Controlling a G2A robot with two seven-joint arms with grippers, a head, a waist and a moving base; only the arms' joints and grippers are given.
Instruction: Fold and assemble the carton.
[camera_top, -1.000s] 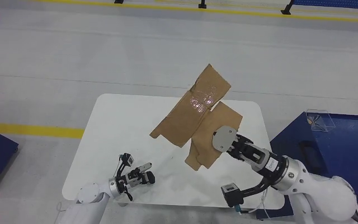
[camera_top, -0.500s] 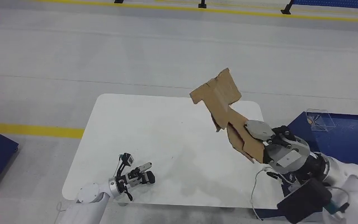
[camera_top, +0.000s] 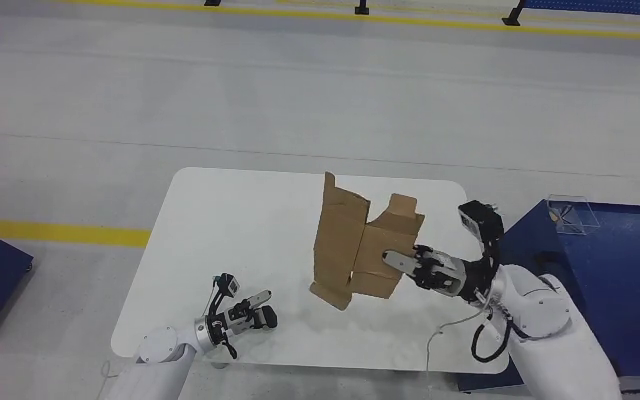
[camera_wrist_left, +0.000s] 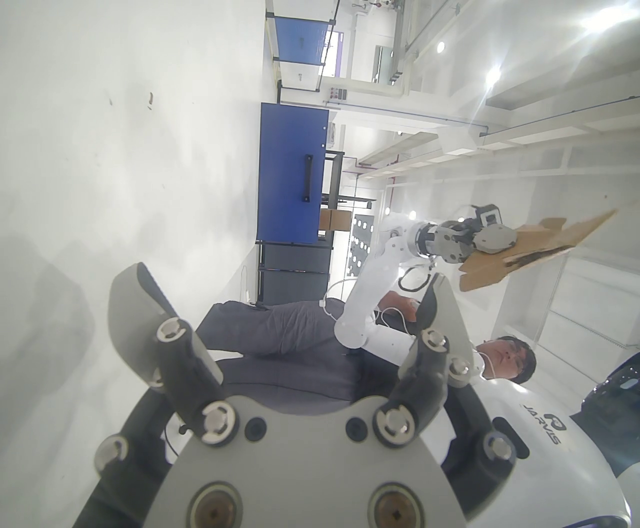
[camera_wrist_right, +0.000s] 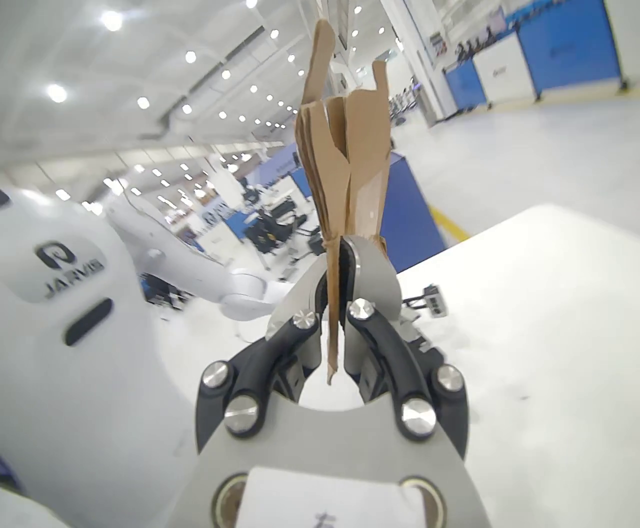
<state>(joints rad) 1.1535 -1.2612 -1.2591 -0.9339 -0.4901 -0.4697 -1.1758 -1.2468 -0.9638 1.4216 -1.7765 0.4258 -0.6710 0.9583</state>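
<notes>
A flat brown carton (camera_top: 358, 248) is held up in the air over the right half of the white table (camera_top: 240, 230), its flaps loose. My right gripper (camera_top: 402, 263) is shut on the carton's edge; in the right wrist view the carton (camera_wrist_right: 345, 165) stands edge-on between the fingers (camera_wrist_right: 372, 270). In the left wrist view the carton (camera_wrist_left: 540, 245) shows far off, in the other arm's grip. My left gripper (camera_top: 262, 306) lies low near the table's front left edge, open with nothing between its fingers (camera_wrist_left: 440, 320).
A blue cabinet (camera_top: 575, 250) stands just right of the table, with a clear stand (camera_top: 568, 212) on it. A yellow floor line (camera_top: 70, 234) runs left of the table. The table's left and middle surface is bare.
The right arm has swung the carton out to the right, then back over the table's right half, now upright. The left arm has not moved.
</notes>
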